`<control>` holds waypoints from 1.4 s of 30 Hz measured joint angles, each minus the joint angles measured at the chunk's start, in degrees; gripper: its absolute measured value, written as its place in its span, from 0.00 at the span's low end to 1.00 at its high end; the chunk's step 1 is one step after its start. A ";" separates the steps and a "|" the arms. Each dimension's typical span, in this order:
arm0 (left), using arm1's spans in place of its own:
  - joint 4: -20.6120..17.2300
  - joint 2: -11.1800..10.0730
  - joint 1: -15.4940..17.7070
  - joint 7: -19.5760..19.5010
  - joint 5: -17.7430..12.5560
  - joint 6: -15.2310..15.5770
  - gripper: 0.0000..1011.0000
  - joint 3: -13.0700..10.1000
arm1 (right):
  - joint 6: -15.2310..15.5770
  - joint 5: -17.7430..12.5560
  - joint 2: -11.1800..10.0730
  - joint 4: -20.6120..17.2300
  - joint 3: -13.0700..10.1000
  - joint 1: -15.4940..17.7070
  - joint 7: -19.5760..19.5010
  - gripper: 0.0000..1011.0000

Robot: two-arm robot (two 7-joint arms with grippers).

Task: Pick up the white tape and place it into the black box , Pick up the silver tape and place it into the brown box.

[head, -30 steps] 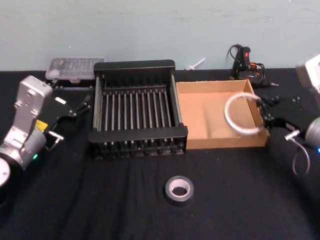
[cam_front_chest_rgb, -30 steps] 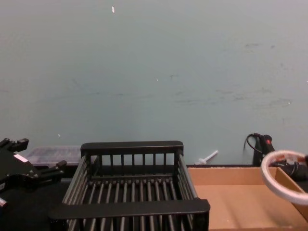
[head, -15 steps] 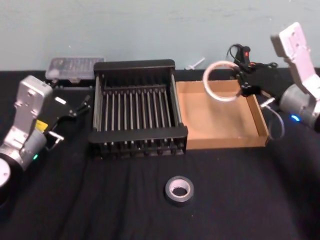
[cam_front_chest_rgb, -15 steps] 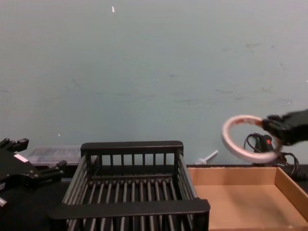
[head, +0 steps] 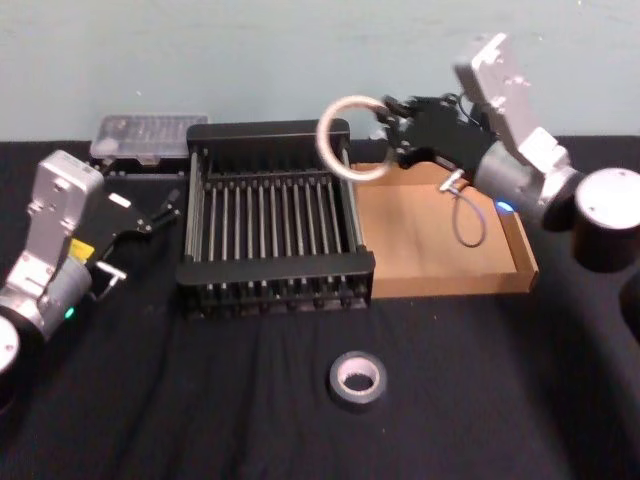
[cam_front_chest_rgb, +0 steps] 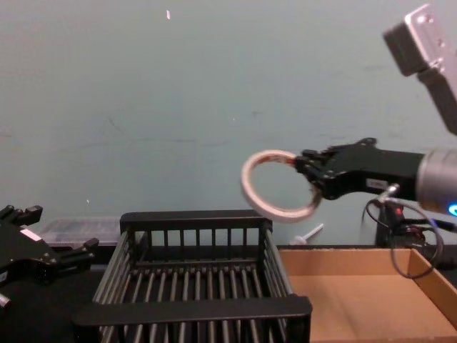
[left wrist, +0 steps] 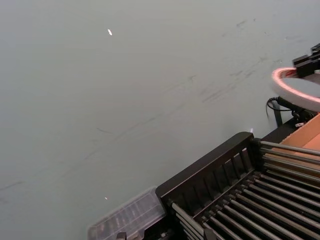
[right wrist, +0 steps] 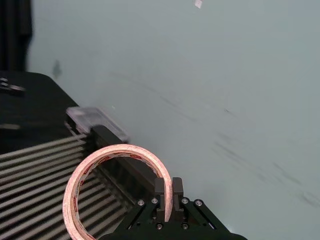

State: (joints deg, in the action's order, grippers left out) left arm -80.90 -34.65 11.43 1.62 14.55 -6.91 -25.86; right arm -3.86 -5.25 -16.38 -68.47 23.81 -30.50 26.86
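**Q:** Item one, the white tape: location and hold?

**A:** Carried in the air by my right claw, pinched on its rim, hanging over the right edge of the black box. Judged light, thin-walled and slightly springy; a rim pinch suits it.

**Q:** Item two, the silver tape?

**A:** Flat on the bench, in front of both boxes. Thicker, likely heavier and stiff; grip across its wall. The brown box waits. My left claw rests parked beside the black box, fingers apart.

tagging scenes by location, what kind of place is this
Probably a lab or workshop test bench: a table under black cloth against a bare pale wall, cables and a clear parts case at the back, and the right gripper carrying the white tape.
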 joint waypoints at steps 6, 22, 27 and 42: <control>0.00 0.00 0.00 0.00 0.00 0.00 0.99 0.00 | -5.16 0.68 2.22 5.14 2.59 -2.64 1.53 0.09; 0.00 0.00 0.00 0.00 0.00 0.00 0.99 0.00 | -11.35 2.86 6.74 15.07 6.20 -5.34 1.57 0.09; 0.00 0.00 0.00 0.00 0.00 0.00 0.99 0.00 | -11.38 3.72 6.99 15.90 6.54 -5.34 0.98 0.09; 0.00 0.00 0.00 0.00 0.00 0.00 0.99 0.00 | -11.36 3.50 6.93 15.75 6.45 -5.34 1.07 0.26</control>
State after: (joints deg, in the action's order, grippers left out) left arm -80.90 -34.65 11.43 1.62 14.55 -6.91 -25.86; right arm -15.22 -1.74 -9.46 -52.72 30.26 -35.84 27.94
